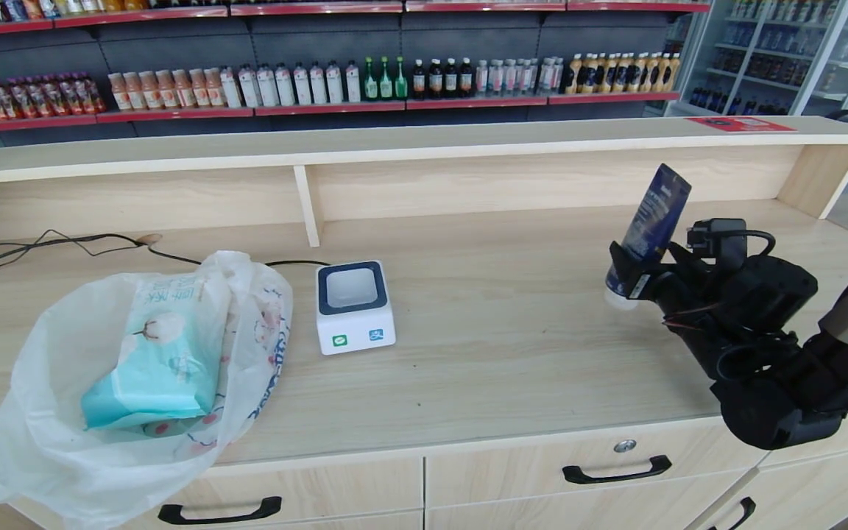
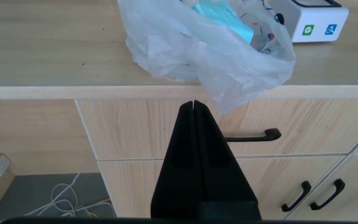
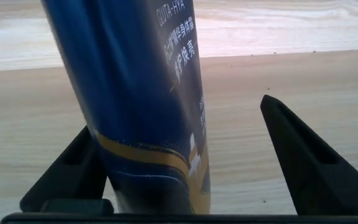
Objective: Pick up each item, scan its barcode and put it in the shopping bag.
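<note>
Tube: a dark blue tube (image 1: 652, 213) with a gold band and a white cap. It stands on the desk (image 1: 512, 346) at its right end, cap down, and its flat end leans up and to the right.
Tube print: the right wrist view shows white characters running along the tube (image 3: 142, 106), above the gold band.
Right hand: the right hand (image 1: 641, 259) is closing around the tube near the cap. From the wrist camera (image 3: 191, 165) one finger lies against the tube and the other stands a little off it.
Right arm: bent low over the desk's front right corner, with the wrist turned up.
Left hand: the left hand (image 2: 194, 124) has its fingers pressed together on nothing. It hangs below the desk edge, in front of the drawers (image 2: 135, 130).
Bag: a pale see-through plastic bag (image 1: 48, 412) lies open on the left of the desk with its lip over the front edge. It has red and blue print on its side.
Tissue pack: a teal tissue pack (image 1: 163, 353) lies inside the bag, with pale characters and a cotton-flower picture on it.
Scanner: a white box (image 1: 354, 305) with a dark-framed window stands just right of the bag. It has a green and a blue icon on its front, which the left wrist view (image 2: 316, 25) also shows.
Cable: a black cable (image 1: 48, 243) runs along the back of the desk.
Behind: rows of bottles (image 1: 321, 85) on red-edged shelves.
</note>
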You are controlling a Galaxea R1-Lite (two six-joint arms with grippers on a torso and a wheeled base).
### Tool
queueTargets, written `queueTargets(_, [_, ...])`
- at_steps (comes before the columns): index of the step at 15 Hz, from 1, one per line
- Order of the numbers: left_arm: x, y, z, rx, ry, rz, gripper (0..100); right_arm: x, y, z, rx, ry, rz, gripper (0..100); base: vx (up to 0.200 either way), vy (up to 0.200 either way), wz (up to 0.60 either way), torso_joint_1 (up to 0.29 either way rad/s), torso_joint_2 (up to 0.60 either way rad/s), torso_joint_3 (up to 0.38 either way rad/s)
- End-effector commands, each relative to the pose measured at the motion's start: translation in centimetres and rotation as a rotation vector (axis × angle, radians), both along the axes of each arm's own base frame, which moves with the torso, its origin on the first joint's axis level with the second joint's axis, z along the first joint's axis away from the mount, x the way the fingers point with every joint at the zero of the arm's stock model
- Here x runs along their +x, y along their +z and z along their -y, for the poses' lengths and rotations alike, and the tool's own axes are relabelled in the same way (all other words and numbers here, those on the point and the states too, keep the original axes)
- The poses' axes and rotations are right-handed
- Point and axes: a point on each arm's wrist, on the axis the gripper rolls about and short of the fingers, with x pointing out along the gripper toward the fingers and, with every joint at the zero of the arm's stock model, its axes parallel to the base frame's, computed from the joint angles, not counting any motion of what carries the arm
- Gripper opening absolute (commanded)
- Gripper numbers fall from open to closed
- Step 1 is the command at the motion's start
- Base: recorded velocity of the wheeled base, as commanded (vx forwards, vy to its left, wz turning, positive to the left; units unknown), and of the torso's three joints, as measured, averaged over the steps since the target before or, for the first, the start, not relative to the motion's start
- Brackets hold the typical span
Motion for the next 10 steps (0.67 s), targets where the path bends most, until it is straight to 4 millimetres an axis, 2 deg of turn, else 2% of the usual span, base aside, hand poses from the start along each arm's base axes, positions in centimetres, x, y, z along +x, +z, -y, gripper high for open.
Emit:
queueTargets(1, [0.0, 0.0, 0.0, 0.001, 0.001, -0.001, 0, -0.1, 0.3, -0.1, 0.002, 0.002, 0.009, 0, 0.0, 0.0, 0.0, 0.0, 0.0, 0.0])
queueTargets(6, [0.0, 0.0, 0.0, 0.0, 0.001, -0.001, 0, -0.5, 0.7, -0.3, 0.004, 0.01, 0.018, 0, 0.0, 0.0, 0.0, 0.0, 0.0, 0.0])
queueTargets(10, [0.0, 0.0, 0.0, -0.007, 0.001, -0.002, 0, -1.2, 2.0, -0.1, 0.013, 0.006, 0.047, 0, 0.0, 0.0, 0.0, 0.0, 0.0, 0.0])
